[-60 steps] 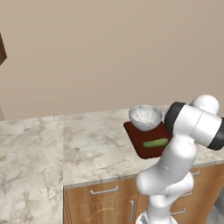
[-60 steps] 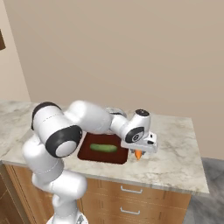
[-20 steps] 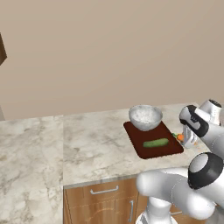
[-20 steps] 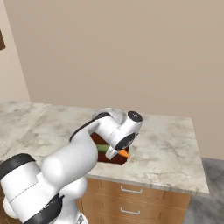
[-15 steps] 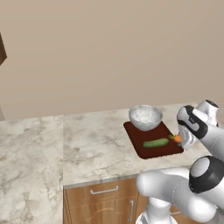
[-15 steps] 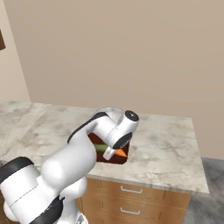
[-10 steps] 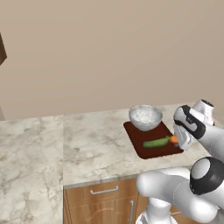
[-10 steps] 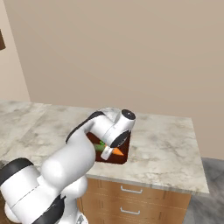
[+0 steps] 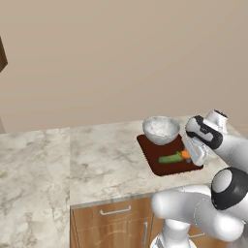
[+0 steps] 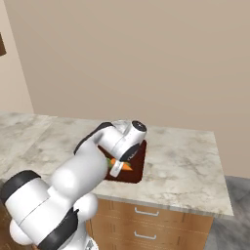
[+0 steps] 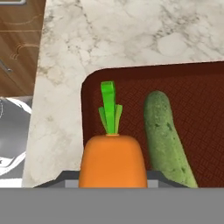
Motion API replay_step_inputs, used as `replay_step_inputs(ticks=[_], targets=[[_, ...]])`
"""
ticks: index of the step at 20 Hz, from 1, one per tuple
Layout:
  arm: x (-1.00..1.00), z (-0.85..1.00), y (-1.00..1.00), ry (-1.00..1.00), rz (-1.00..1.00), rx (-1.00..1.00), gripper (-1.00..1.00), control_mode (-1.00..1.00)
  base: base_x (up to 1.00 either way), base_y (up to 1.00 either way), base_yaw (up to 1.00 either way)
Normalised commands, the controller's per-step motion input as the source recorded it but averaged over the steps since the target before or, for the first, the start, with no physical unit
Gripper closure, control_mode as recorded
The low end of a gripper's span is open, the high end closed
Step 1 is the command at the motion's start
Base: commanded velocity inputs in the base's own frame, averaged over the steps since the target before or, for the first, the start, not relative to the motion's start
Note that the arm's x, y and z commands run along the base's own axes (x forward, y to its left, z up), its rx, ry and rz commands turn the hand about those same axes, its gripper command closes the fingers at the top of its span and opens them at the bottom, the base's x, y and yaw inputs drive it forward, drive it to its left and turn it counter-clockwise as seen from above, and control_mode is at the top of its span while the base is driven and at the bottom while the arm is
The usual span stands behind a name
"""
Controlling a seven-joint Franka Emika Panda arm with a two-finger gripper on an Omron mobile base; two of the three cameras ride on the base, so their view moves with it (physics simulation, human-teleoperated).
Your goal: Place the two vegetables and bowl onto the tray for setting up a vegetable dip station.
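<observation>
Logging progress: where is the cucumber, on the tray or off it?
On it. The cucumber lies flat on the tray, beside the carrot the tool holds above it.

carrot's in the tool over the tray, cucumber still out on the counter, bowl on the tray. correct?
Not quite: the cucumber is not on the counter; it lies on the tray, as the hand view shows. The rest stands: the tool holds the carrot over the tray, and the left base view shows the bowl on the tray's far end.
</observation>
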Motion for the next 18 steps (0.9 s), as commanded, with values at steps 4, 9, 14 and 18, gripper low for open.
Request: replay_step_inputs(ticks=[4, 9, 14, 18], targets=[[0.13, -0.18, 0.09, 0.0, 0.07, 0.04, 1.0, -1.0, 0.0, 0.0, 0.0], [0.11, -0.2, 0.06, 0.0, 0.01, 0.03, 1.0, -1.0, 0.0, 0.0, 0.0], [0.06, -0.17, 0.05, 0.0, 0.01, 0.05, 1.0, -1.0, 0.0, 0.0, 0.0], [0.01, -0.15, 0.05, 0.0, 0.01, 0.05, 1.0, -1.0, 0.0, 0.0, 0.0]])
